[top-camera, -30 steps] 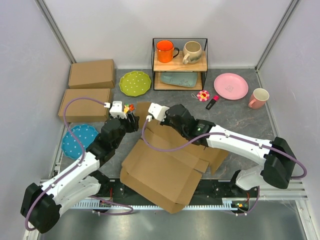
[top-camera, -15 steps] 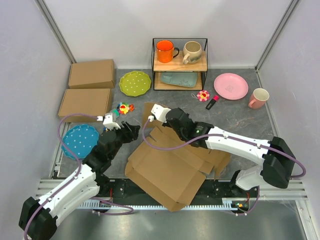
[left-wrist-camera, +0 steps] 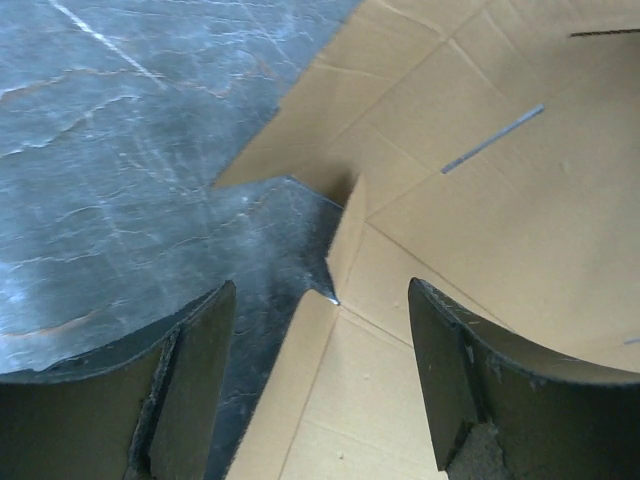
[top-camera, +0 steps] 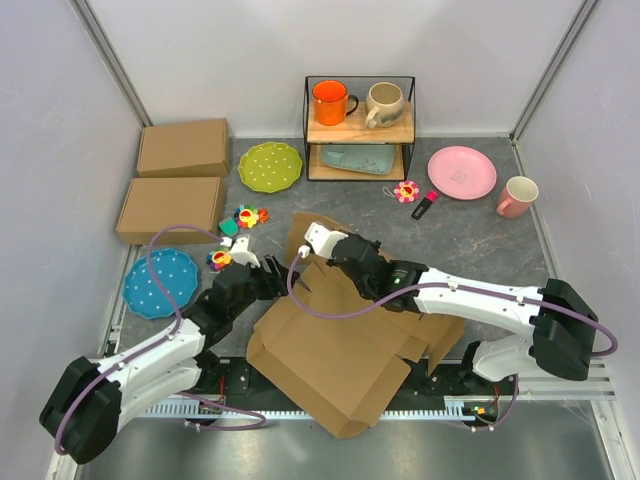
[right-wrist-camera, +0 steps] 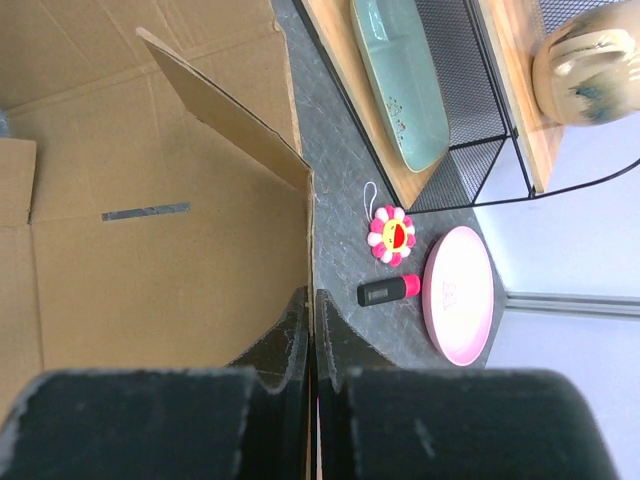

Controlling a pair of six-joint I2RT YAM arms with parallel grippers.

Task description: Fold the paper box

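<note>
The paper box (top-camera: 335, 350) lies opened out as a flat sheet at the near middle of the table (top-camera: 480, 240). Its near corner reaches past the table's near edge, over the rail (top-camera: 440, 385) between the arm bases.

The right gripper (top-camera: 312, 240) is at the sheet's far edge. Its fingers (right-wrist-camera: 295, 335) are pressed together on the thin edge of a flap (right-wrist-camera: 230, 110) that stands upright. The left gripper (left-wrist-camera: 320, 370) hovers low over the sheet's left edge. Its jaws are spread wide and hold nothing, and a small flap corner sits between them.

Close on the left lie a small coloured toy (top-camera: 219, 259) and a blue dotted plate (top-camera: 160, 283). More small toys (top-camera: 250, 215) lie just beyond. Two ready-made boxes (top-camera: 172, 208) fill the far left corner, with a green plate (top-camera: 270, 165) beside them.

At the far edge stands a wire shelf (top-camera: 410, 125) holding an orange mug (top-camera: 330, 102), a beige mug (top-camera: 385, 103) and a teal dish (top-camera: 360, 158). Right of it are a flower toy (top-camera: 406, 191), a red-and-black stick (top-camera: 424, 206), a pink plate (top-camera: 462, 172) and a pink mug (top-camera: 517, 196).

Bare grey surface shows between the sheet and the shelf, and along the right side near the pink mug.
</note>
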